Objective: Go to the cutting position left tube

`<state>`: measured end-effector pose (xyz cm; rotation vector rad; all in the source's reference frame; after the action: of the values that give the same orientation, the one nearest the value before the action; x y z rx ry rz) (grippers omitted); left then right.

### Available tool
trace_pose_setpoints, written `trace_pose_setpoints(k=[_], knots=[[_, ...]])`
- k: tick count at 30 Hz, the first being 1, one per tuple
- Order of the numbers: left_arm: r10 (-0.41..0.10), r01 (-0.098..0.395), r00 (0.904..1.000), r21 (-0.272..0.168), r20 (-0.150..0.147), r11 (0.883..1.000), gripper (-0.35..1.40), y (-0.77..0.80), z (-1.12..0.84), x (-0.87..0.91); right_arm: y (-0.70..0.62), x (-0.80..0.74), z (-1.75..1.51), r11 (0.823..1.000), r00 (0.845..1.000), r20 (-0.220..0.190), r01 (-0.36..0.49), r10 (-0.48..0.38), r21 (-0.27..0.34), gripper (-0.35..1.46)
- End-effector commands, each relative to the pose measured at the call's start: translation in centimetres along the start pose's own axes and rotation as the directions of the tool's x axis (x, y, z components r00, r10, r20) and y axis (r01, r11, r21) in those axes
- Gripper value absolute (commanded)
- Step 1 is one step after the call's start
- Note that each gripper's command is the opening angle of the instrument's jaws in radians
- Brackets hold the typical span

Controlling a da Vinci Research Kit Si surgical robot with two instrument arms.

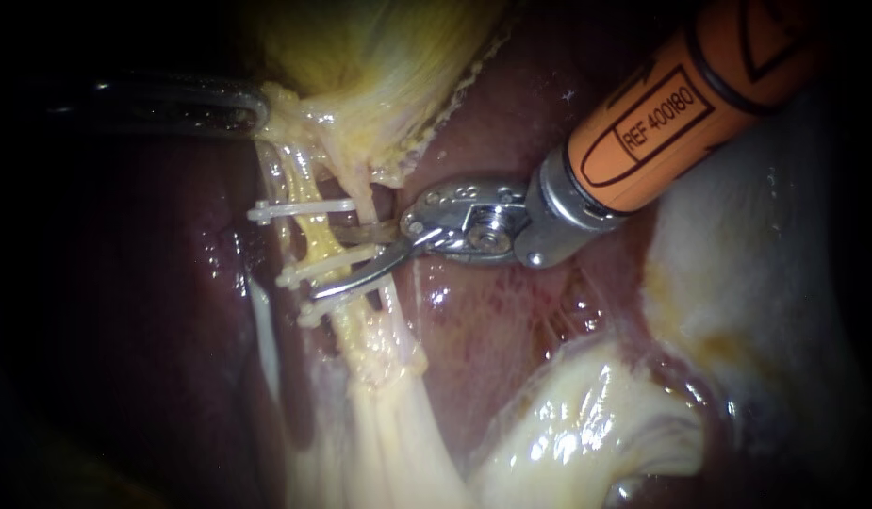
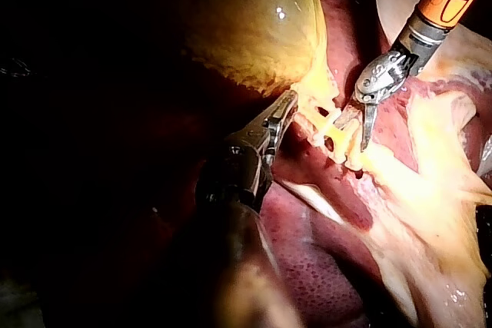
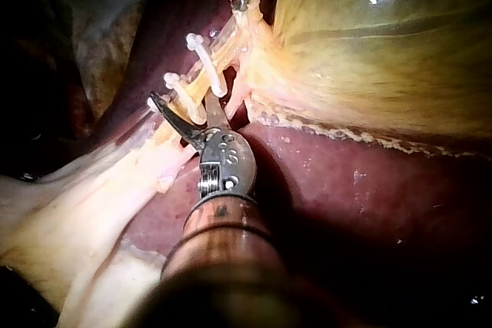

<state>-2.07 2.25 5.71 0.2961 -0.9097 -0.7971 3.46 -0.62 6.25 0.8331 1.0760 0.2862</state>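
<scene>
The left tube (image 1: pixel 320 236) runs down from the gallbladder (image 1: pixel 379 57) and carries three white clips: upper (image 1: pixel 299 209), middle (image 1: pixel 327 267), lower (image 1: pixel 346 303). My right instrument (image 1: pixel 328 261), on an orange shaft, has thin curved blades that stand open. They straddle the tube around the middle clip. The right wrist view shows the gap between the blades (image 3: pixel 188 109), with the middle clip (image 3: pixel 184 97) in it. My left instrument (image 1: pixel 258 108) is shut on the gallbladder's lower end, just above the clips, and shows the same in the left wrist view (image 2: pixel 286 109).
Dark red liver (image 1: pixel 511 292) lies under and to the right of the tubes. A second pale strand (image 1: pixel 384 302) runs just right of the clipped tube. Yellow-white fatty tissue (image 1: pixel 586 424) spreads at the lower right, and more pale tissue (image 1: pixel 765 283) lies at the far right.
</scene>
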Motion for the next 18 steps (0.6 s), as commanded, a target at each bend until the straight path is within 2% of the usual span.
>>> trace_pose_setpoints(k=[1, 5, 11, 18], knots=[[0.0, 0.0, 1.0, 0.0, 0.0, 1.0, -0.35, 0.0, 0.0, 0.0, 0.0, 0.01, -0.01, 1.0, 1.0, -0.008, 0.0, 0.0, 0.002, 1.39], [0.0, 0.0, 1.0, 0.0, 0.0, 1.0, -0.35, 0.0, 0.0, 0.0, -0.02, 0.03, 0.01, 1.0, 0.999, -0.039, 0.001, 0.0, 0.013, 1.39], [0.0, 0.0, 1.0, 0.0, 0.0, 1.0, -0.35, 0.0, 0.0, 0.0, -0.03, 0.1, 0.12, 0.999, 0.992, -0.126, -0.002, 0.007, 0.04, 1.37], [0.0, 0.0, 1.0, 0.0, 0.0, 1.0, -0.35, 0.0, 0.01, 0.0, -0.05, 0.16, 0.32, 0.998, 0.979, -0.199, -0.018, 0.03, 0.063, 1.37]])
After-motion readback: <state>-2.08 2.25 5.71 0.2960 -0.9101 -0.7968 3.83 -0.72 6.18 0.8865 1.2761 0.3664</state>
